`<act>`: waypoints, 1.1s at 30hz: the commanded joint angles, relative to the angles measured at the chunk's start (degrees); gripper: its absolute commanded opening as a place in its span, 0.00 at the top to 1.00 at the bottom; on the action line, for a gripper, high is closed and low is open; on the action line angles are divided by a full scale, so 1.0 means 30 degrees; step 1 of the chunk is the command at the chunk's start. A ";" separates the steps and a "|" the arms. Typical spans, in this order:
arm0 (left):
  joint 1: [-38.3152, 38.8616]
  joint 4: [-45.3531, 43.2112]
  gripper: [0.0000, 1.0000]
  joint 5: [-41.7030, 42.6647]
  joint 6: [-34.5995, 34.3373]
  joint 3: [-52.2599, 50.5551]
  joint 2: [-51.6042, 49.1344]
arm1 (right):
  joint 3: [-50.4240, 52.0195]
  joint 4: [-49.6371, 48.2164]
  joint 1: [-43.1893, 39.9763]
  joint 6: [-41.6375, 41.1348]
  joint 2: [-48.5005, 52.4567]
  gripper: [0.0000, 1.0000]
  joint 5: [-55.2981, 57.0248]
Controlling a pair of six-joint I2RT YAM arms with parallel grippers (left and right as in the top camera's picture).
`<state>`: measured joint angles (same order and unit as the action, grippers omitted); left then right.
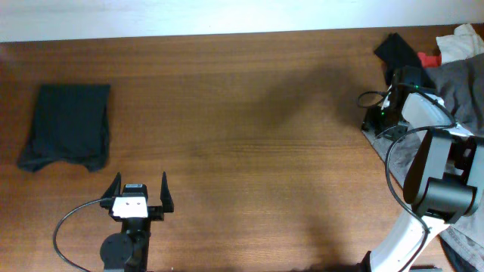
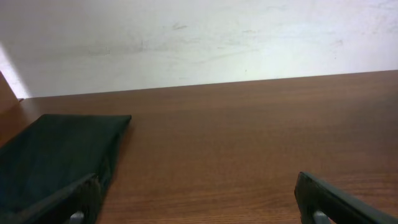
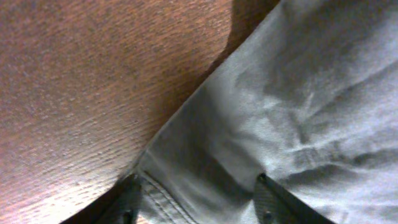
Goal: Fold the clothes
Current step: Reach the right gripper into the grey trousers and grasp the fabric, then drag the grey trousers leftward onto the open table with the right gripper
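Observation:
A dark folded garment [image 1: 68,125] lies flat at the table's left; in the left wrist view it [image 2: 56,152] is ahead and to the left. My left gripper [image 1: 140,189] is open and empty near the front edge, right of that garment, and also shows in the left wrist view [image 2: 202,208]. Grey-khaki trousers [image 1: 461,87] lie heaped at the right edge. My right gripper [image 1: 372,121] is low over their left edge. In the right wrist view its fingers [image 3: 199,202] are open and straddle the trousers' stitched hem [image 3: 273,106].
Black [image 1: 397,49], red [image 1: 429,58] and white [image 1: 463,39] garments lie piled at the far right corner behind the trousers. A pale wall [image 2: 199,37] runs along the table's far edge. Brown wooden tabletop [image 1: 249,136] spans the middle.

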<state>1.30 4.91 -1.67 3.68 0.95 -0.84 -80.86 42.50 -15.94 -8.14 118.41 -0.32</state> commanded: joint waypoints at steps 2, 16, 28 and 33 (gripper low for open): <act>-0.0066 -0.0051 0.01 0.0153 0.0313 -0.0146 0.0146 | 0.0306 -0.0459 -0.0066 0.0051 0.0423 0.45 -0.0189; -0.0066 -0.0051 0.01 0.0153 0.0313 -0.0146 0.0146 | -0.2783 0.2390 -0.0066 0.0066 -0.0444 0.96 -0.0838; -0.0066 -0.0051 0.01 0.0153 0.0313 -0.0146 0.0146 | -0.9071 0.8539 0.1071 -0.0656 -0.0911 0.96 -0.3563; -0.0066 -0.0051 0.01 0.0153 0.0313 -0.0146 0.0146 | -0.9020 0.7373 0.3213 -0.2135 -0.0882 0.96 -0.3555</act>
<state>1.30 4.93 -1.69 3.68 0.95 -0.84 -106.87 66.52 -11.09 -10.94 117.30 -7.64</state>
